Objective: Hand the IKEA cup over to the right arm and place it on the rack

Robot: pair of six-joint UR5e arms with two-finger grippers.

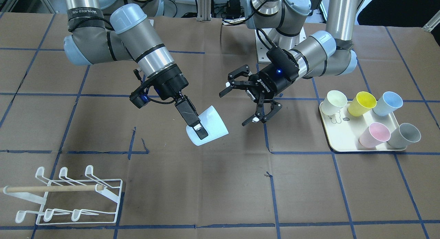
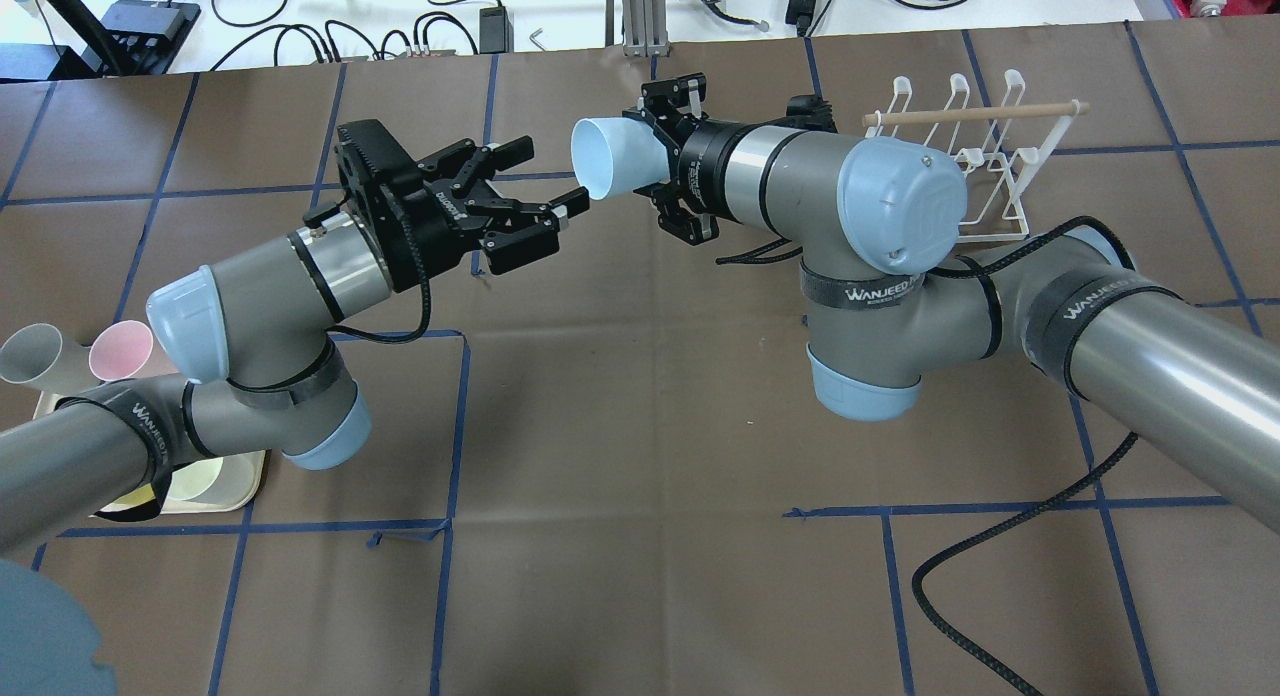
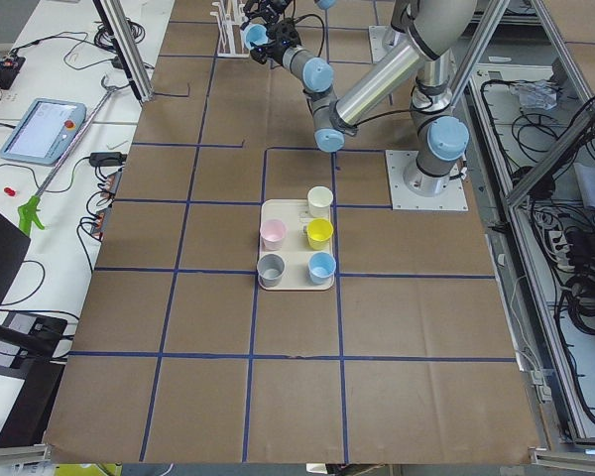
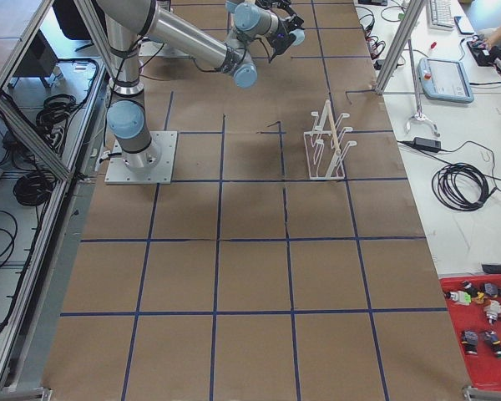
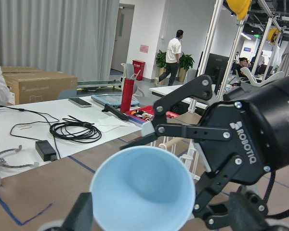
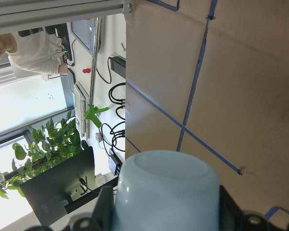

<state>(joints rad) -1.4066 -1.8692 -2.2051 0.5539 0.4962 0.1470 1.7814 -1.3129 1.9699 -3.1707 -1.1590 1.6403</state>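
You see a pale blue cup point(image 1: 215, 124) held in the air above the middle of the table point(image 1: 206, 204), tilted, its mouth turned toward the left gripper point(image 1: 233, 107). The right gripper point(image 1: 201, 131) has its jaws clamped on the cup near the base. The left gripper's jaws are spread wide and just beside the rim, apart from it. White lettering on both gripper bodies reads ROBOTIQ. A black band point(image 2: 885, 294) round the right arm point(image 2: 880, 236) reads WANJEED. The white wire rack point(image 1: 51, 189), with its wooden dowel handle, stands on the table well apart on the right arm's side. On the other side, a cream tray point(image 1: 340, 143) holds five cups point(image 1: 361, 103): cream, yellow, blue, pink and grey. Its small print is too small to read.
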